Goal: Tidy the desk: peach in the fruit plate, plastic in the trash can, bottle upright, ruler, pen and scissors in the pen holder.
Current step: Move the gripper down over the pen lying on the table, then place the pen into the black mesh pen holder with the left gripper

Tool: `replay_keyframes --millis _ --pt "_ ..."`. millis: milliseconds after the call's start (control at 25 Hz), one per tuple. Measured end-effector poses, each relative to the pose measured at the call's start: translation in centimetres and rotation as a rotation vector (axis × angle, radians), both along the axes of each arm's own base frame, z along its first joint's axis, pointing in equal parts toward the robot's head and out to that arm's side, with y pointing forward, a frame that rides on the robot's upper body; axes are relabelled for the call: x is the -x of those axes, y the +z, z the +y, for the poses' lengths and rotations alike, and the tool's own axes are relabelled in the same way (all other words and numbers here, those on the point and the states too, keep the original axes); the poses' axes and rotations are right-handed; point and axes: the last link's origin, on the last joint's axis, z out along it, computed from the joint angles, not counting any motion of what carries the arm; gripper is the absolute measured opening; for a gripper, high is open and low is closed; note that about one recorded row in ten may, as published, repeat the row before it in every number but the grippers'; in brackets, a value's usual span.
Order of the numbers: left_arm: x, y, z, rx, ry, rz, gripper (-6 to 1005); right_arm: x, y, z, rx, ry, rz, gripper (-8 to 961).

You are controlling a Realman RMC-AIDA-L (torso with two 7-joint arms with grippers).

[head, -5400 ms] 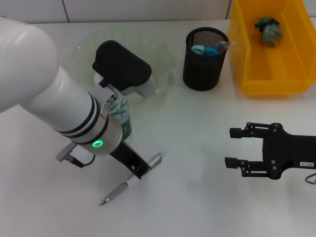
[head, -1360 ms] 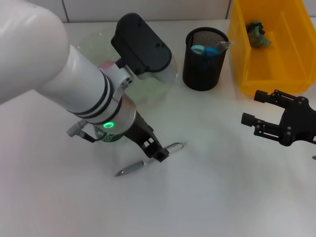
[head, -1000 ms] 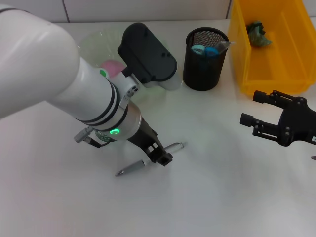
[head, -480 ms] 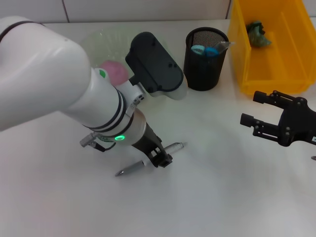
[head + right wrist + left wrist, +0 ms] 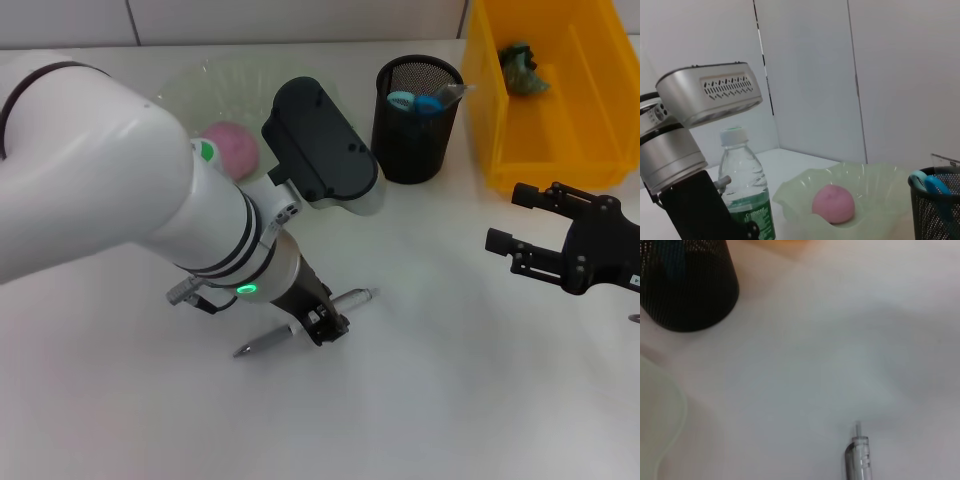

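The left gripper [image 5: 322, 327] is set down over the middle of the slim silver-grey click pen [image 5: 300, 325] lying flat on the white desk [image 5: 430, 400] — long axis running diagonally, clicker end toward the black mesh pen holder [image 5: 415, 118] — though its grip cannot be told, while the open right gripper [image 5: 520, 225] is parked well apart.

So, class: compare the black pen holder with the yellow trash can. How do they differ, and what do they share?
The pen holder is a round black mesh cup; the trash can is a larger, rectangular, solid yellow bin. The holder contains blue-handled scissors; the can holds a green plastic wad. Both are open-topped and stand on the desk.

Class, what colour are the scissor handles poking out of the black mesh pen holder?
Light blue; the scissors show best in the head view, inside the pen holder.
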Motion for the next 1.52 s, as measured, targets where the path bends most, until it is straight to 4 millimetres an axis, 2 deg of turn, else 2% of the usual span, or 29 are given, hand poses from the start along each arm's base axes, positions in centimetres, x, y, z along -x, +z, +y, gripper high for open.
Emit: replay_keyframes --millis 800,920,1000,1160,1240,1280,1320,1520 --pt "0.7 -0.6 -0.2 0.002 -0.014 0.018 350 -0.1 0.0 -0.1 -0.008 0.000 -0.001 734" --pt "0.5 -0.6 -0.2 -0.002 -0.024 0.015 175 -0.1 0.0 -0.1 -0.011 -0.002 -0.001 734" --pt "0.4 -0.5 -0.2 -0.003 -0.030 0.010 169 -0.2 0.0 -0.1 -0.011 -0.004 0.000 734" --pt "-1.4 0.0 -0.6 -0.002 -0.063 -0.064 158 -0.2 0.1 -0.3 -0.011 -0.004 0.004 734" --pt "-2.7 0.9 -0.8 -0.002 -0.089 -0.138 153 -0.2 0.1 -0.3 -0.011 -0.002 0.006 734" --pt "-2.7 0.9 -0.8 -0.002 -0.089 -0.138 150 -0.2 0.1 -0.3 -0.011 -0.002 0.006 734" --pt "-4.1 2.2 -0.9 -0.003 -0.114 -0.229 147 -0.2 0.1 -0.3 -0.011 -0.001 0.006 734" --pt "-6.0 5.0 0.1 -0.019 -0.130 -0.438 145 -0.1 0.1 -0.3 -0.015 0.003 0.006 734"
